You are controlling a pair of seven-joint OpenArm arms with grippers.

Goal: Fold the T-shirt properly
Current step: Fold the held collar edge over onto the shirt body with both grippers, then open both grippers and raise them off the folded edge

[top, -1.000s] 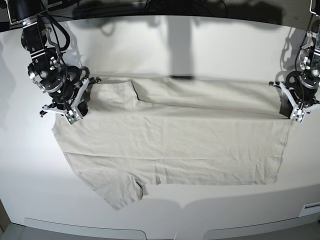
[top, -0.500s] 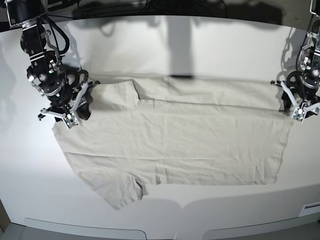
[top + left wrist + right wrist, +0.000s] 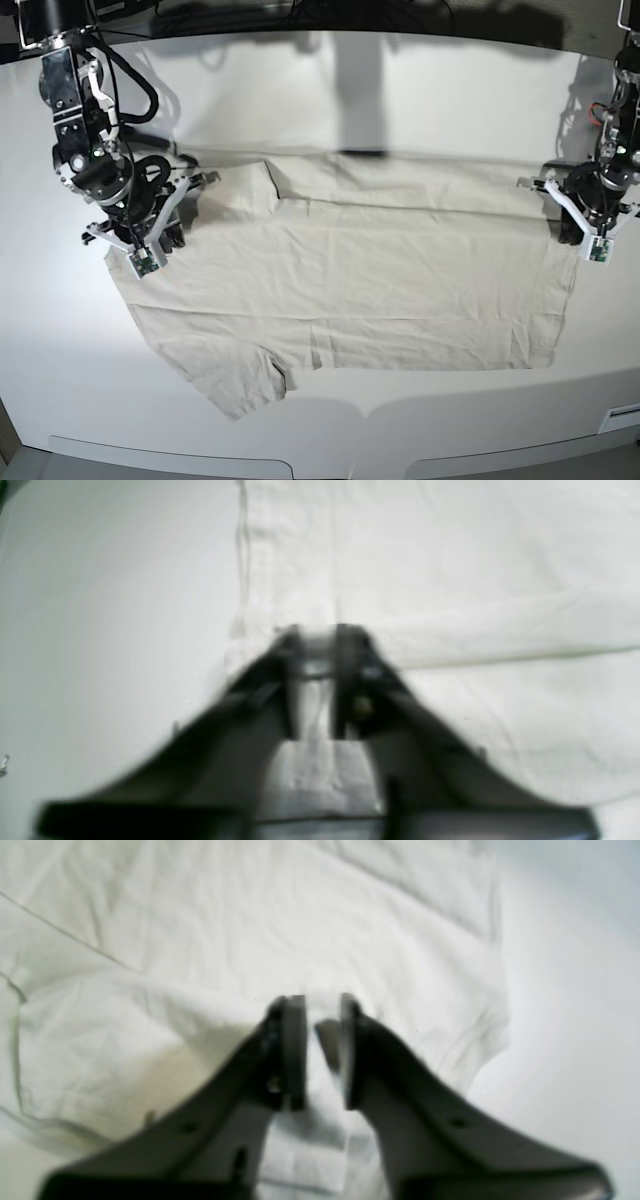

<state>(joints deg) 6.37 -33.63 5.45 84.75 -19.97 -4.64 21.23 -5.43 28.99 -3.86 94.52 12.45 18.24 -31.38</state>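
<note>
Both pincers hang partly open above the T-shirt (image 3: pixel 350 270): left pincer (image 3: pixel 316 630) at its hem, right pincer (image 3: pixel 320 1002) (blurred) near a sleeve.

T-shirt (image 3: pixel 400 290): soft cloth, matt, a bit wrinkly, pale grey-beige. Table (image 3: pixel 330 100): smooth, white, matt. Left gripper (image 3: pixel 317 630) and right gripper (image 3: pixel 322 1000): dark, smooth fingers, look like plastic.

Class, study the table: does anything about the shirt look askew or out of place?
Nothing is damaged. The T-shirt lies sideways, its far strip already folded over, but one sleeve sticks out crookedly at the near edge.
</note>
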